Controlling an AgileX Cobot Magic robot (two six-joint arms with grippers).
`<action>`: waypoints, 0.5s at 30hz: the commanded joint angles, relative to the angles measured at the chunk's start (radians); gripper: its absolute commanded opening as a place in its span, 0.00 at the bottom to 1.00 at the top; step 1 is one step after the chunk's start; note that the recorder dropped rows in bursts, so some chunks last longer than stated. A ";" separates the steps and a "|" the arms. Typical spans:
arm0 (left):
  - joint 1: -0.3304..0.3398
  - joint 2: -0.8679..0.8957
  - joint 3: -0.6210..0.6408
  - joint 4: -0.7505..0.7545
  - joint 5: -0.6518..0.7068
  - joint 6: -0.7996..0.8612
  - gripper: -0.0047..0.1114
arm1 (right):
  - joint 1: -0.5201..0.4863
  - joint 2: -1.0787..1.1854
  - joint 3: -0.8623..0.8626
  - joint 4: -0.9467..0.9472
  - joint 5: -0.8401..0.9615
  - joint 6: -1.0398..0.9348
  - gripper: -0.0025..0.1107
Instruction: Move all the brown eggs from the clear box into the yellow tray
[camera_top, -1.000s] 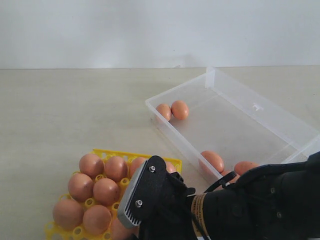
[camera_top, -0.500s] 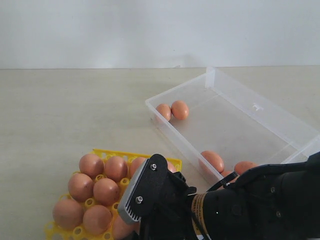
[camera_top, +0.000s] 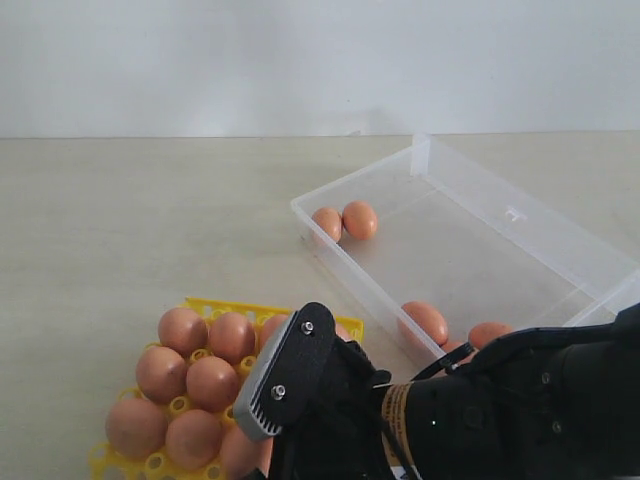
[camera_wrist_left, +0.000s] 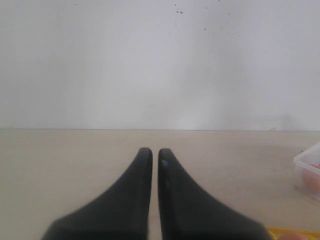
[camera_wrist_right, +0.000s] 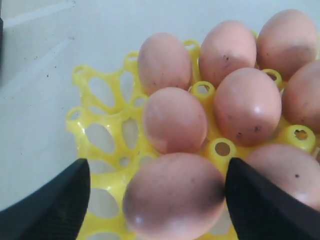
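The yellow tray (camera_top: 230, 305) sits at the front left and holds several brown eggs (camera_top: 212, 382). My right gripper (camera_top: 262, 425) hangs over the tray's near corner. In the right wrist view its jaws (camera_wrist_right: 157, 167) stand open on either side of one brown egg (camera_wrist_right: 172, 197) that rests in a cup of the tray (camera_wrist_right: 107, 122); one finger is clear of the shell. The clear box (camera_top: 520, 215) lies to the right, with two eggs (camera_top: 359, 219) at its far corner and three more (camera_top: 424, 321) by its near wall. My left gripper (camera_wrist_left: 151, 152) is shut and empty above bare table.
The right arm's black body (camera_top: 520, 410) fills the lower right and hides part of the box's near end. The left wrist view catches a corner of the clear box (camera_wrist_left: 306, 159) and a sliver of the yellow tray (camera_wrist_left: 280, 231). A pale wall backs the table.
The right gripper's jaws have spread wider around the egg in the tray, and its visible finger has shifted slightly. The eggs in the box have not moved.
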 joint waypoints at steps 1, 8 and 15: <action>0.001 -0.004 -0.003 -0.003 -0.003 -0.007 0.08 | 0.002 -0.005 -0.019 0.008 -0.015 0.000 0.61; 0.001 -0.004 -0.003 -0.003 -0.003 -0.007 0.08 | 0.002 -0.075 -0.088 0.056 0.091 -0.013 0.61; 0.001 -0.004 -0.003 -0.003 -0.003 -0.007 0.08 | 0.000 -0.220 -0.218 0.151 0.296 -0.126 0.59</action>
